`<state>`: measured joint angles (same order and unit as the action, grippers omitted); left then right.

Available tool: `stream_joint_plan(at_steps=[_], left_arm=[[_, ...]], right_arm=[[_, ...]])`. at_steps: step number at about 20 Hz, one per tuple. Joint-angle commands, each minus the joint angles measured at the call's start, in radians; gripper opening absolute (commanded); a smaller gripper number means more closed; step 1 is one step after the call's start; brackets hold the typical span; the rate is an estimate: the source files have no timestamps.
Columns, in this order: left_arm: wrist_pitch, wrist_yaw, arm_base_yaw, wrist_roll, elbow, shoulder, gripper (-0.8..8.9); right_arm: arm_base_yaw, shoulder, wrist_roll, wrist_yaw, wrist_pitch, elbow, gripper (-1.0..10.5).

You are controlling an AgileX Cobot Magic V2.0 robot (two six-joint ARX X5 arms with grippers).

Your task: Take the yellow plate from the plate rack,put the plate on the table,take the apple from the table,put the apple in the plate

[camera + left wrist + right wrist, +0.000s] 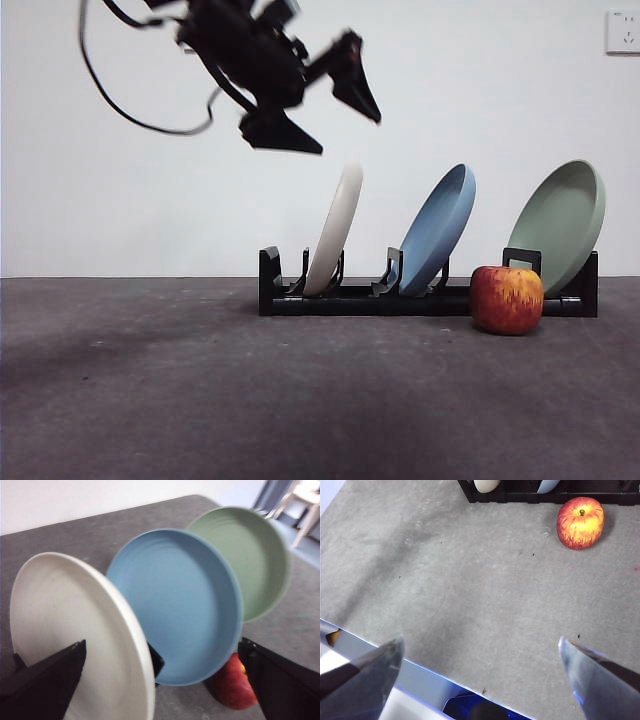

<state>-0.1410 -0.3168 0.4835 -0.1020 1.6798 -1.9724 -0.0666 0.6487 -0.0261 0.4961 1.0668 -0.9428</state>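
Left gripper [320,115] hangs in the air above and a little to the side of the yellow plate [335,232], jaws spread wide, holding nothing. In its wrist view [160,665] the jaws sit either side of the plate's upper edge [75,630], no contact visible. Yellow plate stands tilted in the end slot of the plate rack [420,298], with the blue plate [438,228] in the middle slot and the green plate [560,222] at the far end, all leaning the same way. Apple [507,299] rests on the table [200,390] just in front of the rack, below the green plate, stem up in the right wrist view [580,522]. Right gripper [479,672] also has jaws parted and empty, over the table's near edge, well apart from apple and rack [520,495].
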Motion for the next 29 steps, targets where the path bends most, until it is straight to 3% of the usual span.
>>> stream_joint_plan(at_steps=[1,7,10,11,16,20,29], left_arm=[[0.023,0.032,0.009,0.0,0.017,-0.064,6.02],[0.041,0.062,0.014,-0.003,0.017,-0.11,5.77],[0.025,0.06,0.014,-0.003,0.017,-0.11,2.57],[0.018,0.054,0.014,-0.003,0.017,-0.11,1.89],[0.013,0.015,0.014,-0.003,0.017,-0.11,-0.11],[0.005,-0.03,0.014,-0.003,0.017,-0.106,-0.08],[-0.041,-0.024,0.011,-0.003,0.017,-0.005,-0.08]], right_arm=[[-0.002,-0.001,0.003,0.0,-0.002,-0.003,7.2],[-0.002,-0.001,0.003,-0.001,-0.002,-0.003,7.2],[-0.002,-0.001,0.003,-0.001,0.003,-0.003,7.2],[-0.002,-0.001,0.003,-0.001,0.01,-0.003,7.2],[-0.002,-0.001,0.002,-0.001,0.019,-0.003,7.1],[-0.002,-0.001,0.002,-0.001,0.019,-0.003,7.1],[-0.002,-0.001,0.002,-0.001,0.019,-0.003,7.1]])
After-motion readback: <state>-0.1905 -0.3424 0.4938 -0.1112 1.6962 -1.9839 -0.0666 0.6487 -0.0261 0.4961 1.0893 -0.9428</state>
